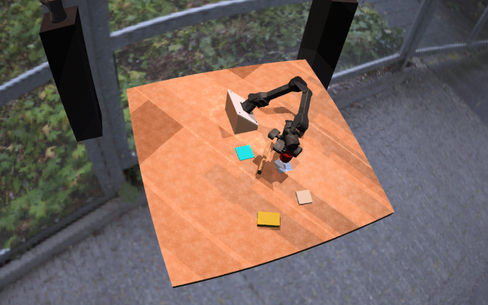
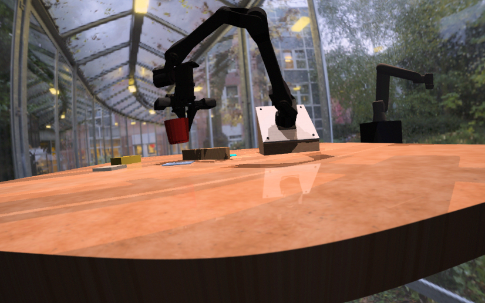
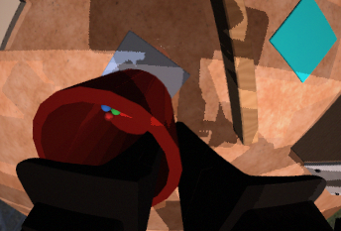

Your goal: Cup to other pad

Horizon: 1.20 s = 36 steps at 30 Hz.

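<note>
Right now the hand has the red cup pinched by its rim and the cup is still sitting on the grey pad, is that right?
Not quite. The hand does pinch the red cup by its rim, but the cup hangs in the air above the grey pad, slightly tilted. The exterior view shows the gap.

The cup (image 2: 177, 130) hangs above its pad (image 2: 178, 163), the wooden bar (image 2: 205, 152) lying between both pads.

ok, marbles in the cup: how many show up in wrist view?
3: blue, green and red, clustered together inside the red cup pinched by the gripper. More may be hidden behind the rim.
</note>
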{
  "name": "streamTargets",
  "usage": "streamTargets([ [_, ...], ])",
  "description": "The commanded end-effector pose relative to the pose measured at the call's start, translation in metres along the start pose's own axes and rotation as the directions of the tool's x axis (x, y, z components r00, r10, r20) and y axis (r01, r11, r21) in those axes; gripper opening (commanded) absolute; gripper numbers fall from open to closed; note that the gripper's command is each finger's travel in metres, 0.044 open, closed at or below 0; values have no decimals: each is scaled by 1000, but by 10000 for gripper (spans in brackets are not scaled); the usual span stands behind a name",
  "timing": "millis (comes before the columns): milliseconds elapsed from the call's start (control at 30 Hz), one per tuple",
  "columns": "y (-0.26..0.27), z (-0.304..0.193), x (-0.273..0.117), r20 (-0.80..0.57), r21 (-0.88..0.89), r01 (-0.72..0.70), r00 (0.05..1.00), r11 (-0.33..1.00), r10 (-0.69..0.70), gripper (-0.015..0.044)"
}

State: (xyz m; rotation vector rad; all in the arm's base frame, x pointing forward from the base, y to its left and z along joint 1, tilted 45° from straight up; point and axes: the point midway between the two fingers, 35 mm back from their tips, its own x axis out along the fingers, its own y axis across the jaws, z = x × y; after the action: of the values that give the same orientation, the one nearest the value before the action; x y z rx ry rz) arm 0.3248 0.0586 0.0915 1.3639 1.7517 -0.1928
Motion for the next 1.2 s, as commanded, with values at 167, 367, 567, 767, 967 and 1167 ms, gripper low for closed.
streamTargets([
  [167, 0, 0, -1, -1, 0, 0, 1000, 1000, 0, 0],
  [367, 0, 0, -1, -1, 0, 0, 1000, 1000, 0, 0],
  [567, -1, 0, -1, -1, 0, 0, 1000, 1000, 0, 0],
  [767, -9, 4, -2, 1, -1, 1, 1000, 1000, -1, 0],
  [967, -23, 10, -2, 3, -2, 2, 1000, 1000, -2, 0],
  [1167, -39, 17, -2, 4, -3, 3, 1000, 1000, -3, 0],
])
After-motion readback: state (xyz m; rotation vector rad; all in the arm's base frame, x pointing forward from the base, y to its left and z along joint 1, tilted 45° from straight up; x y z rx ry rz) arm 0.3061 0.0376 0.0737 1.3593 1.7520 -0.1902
